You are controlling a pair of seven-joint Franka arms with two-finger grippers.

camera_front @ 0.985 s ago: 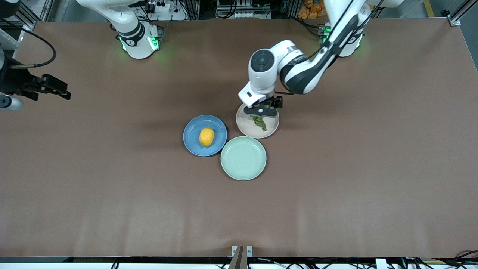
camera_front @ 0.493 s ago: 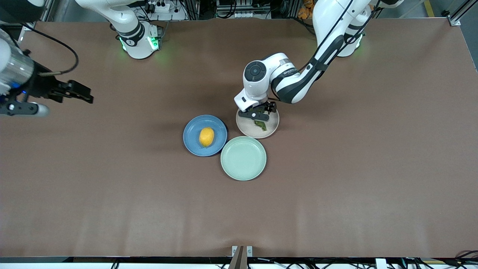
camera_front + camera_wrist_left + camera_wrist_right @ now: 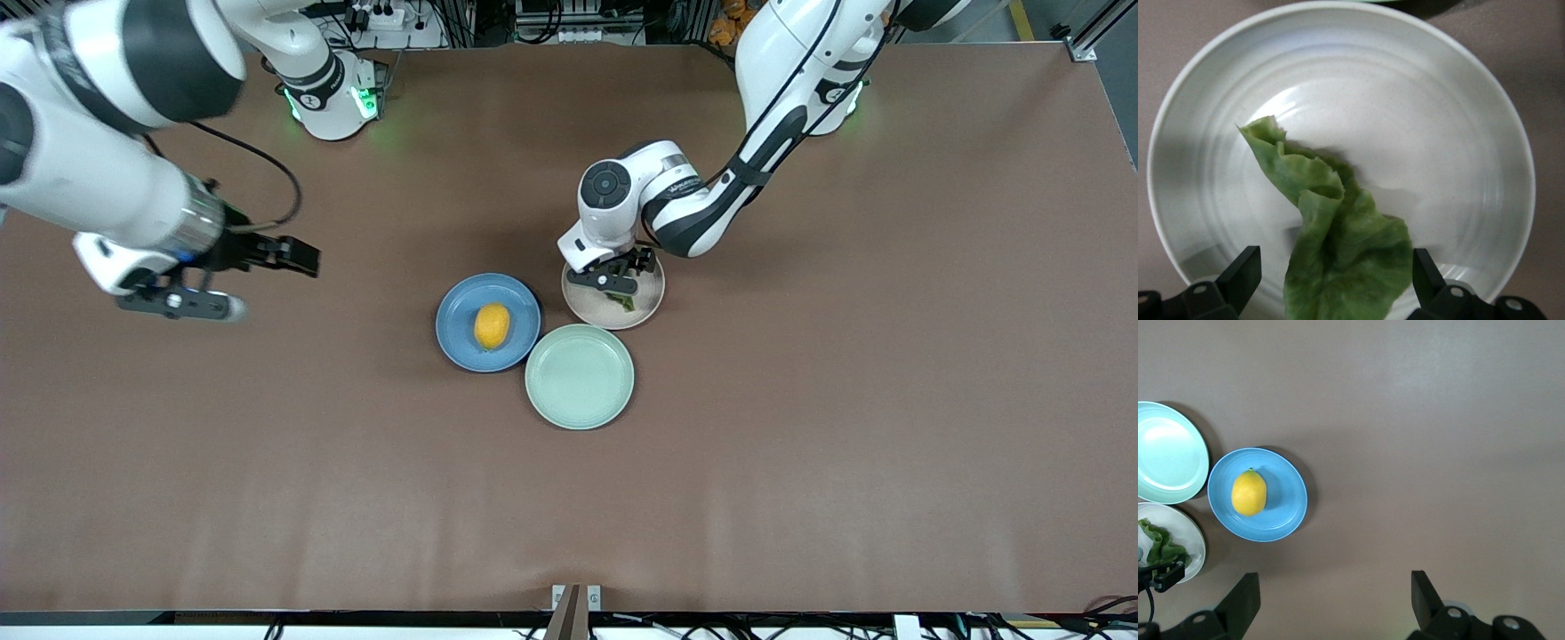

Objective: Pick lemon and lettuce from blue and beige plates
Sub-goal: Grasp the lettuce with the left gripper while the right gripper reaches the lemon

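Left gripper (image 3: pixel 1331 283) low over beige plate (image 3: pixel 1458 107), fingers (image 3: pixel 1238 277) wide astride lettuce (image 3: pixel 1338 253), right gripper (image 3: pixel 1331 600) wide, lemon (image 3: pixel 1249 493) at ten o'clock

No readable text, label, brand, number or sign showing anywhere: nothing legible appearing on plates, arms, grippers or tabletop in any view.

Smooth plates on a matt brown table, seen from my wrists.

My beige plate (image 3: pixel 1471 133) looks glazed, with faint rings and soft shine. The lettuce (image 3: pixel 1338 253) on it is wrinkled, dull. The lemon (image 3: pixel 1249 493) has smooth skin; its blue plate (image 3: pixel 1288 500) is satiny. The table (image 3: pixel 800 400) looks cloth-like, matt.
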